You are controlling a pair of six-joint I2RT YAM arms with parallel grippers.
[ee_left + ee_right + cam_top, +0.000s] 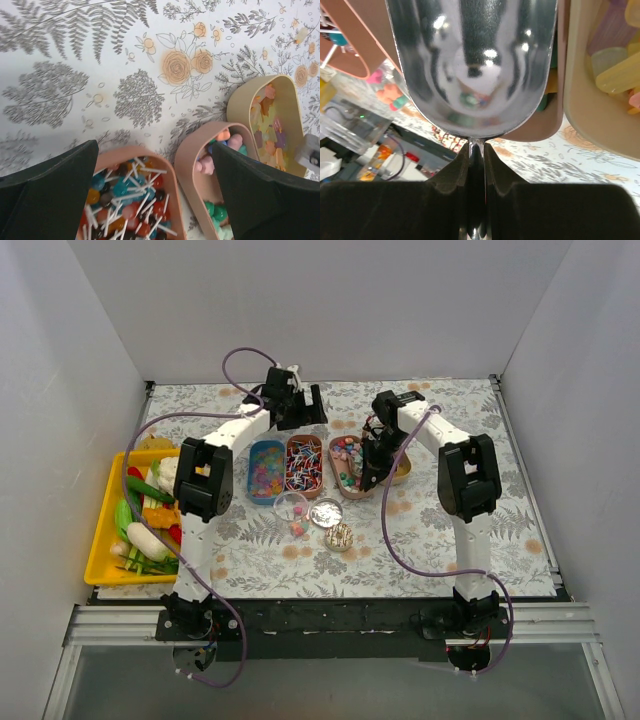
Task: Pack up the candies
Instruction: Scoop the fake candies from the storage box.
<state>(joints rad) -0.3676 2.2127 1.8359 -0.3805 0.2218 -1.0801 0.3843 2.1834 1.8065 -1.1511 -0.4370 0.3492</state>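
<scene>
left gripper (pixel 155 147): jaws spread wide with nothing between them. It hovers over the far ends of the trays, at 12 o'clock of the table.
right gripper (pixel 476 150): clamped on the thin handle of a metal scoop (pixel 470 65).
scoop: the bowl looks empty, showing only reflections. It hangs over the pink tray (pixel 182 155), at about 1 o'clock from table centre.
candies (pixel 127 197): nearly all sit in four oval trays lined up across the middle.
tray row: blue tray (pixel 266 443) at the 9 o'clock end, then the stick tray (pixel 135 148), then the pink tray, with the beige tray (pixel 240 100) at the 3 o'clock end.
tray fill: the pink tray has a large bare patch; the others look well stocked. The sticks are piled up, and gummies are visible in the beige one.
drizzled donut-like piece: at 6 o'clock of the trays. It is not a cup, so you can't count it as packed.
clear cup (pixel 291 503): at 7 o'clock of the trays, with only a few pink pieces in or beside it. You can't tell which.
shiny disc (pixel 325 512): between the clear cup and the donut-like piece. It could be a lid or an empty cup.
yellow bin (pixel 100 550): at 9 o'clock, holding toy vegetables. It is not part of your job.
done: no cup filled yet.
left: you need to load the scoop, fill the clear cup, and probably put lids on.
stage: early to middle, by my judgement.
</scene>
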